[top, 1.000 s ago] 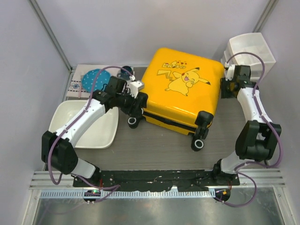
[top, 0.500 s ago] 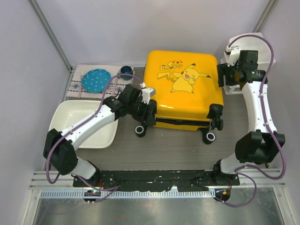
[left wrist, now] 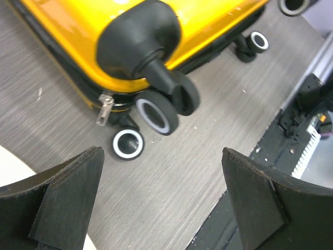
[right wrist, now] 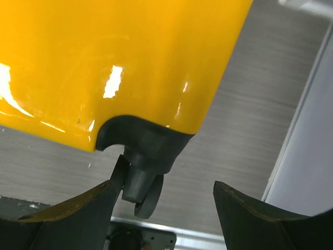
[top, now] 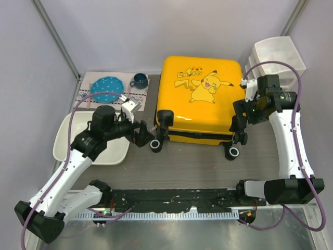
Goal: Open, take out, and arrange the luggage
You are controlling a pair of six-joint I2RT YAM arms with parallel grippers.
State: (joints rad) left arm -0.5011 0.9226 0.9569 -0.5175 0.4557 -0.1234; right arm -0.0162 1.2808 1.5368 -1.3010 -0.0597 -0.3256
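Note:
The luggage (top: 203, 99) is a yellow hard-shell suitcase with a cartoon print. It lies flat and closed at the table's middle, its black wheels toward the arms. My left gripper (top: 141, 134) hovers open just left of the front-left wheel (top: 155, 145). In the left wrist view the left gripper (left wrist: 161, 152) is wide open over bare table. Beyond it are the suitcase (left wrist: 78, 36), several wheels (left wrist: 156, 112) and a zipper pull (left wrist: 104, 108). My right gripper (top: 238, 117) stands open at the suitcase's right front corner. The right wrist view has that gripper (right wrist: 164, 183) empty beside a wheel (right wrist: 145, 192) under the yellow shell (right wrist: 130, 62).
A white tray (top: 67, 133) lies left of the suitcase, partly under my left arm. Behind it a blue plate (top: 106, 88) and a dark cup (top: 139, 79) rest on a patterned mat. A white drawer unit (top: 273, 52) stands at the back right. A black rail (top: 177, 195) edges the front.
The suitcase has turned square to the table, wheels toward the arms. Both grippers have opened and drawn off it, the left arm pulling back to the left.

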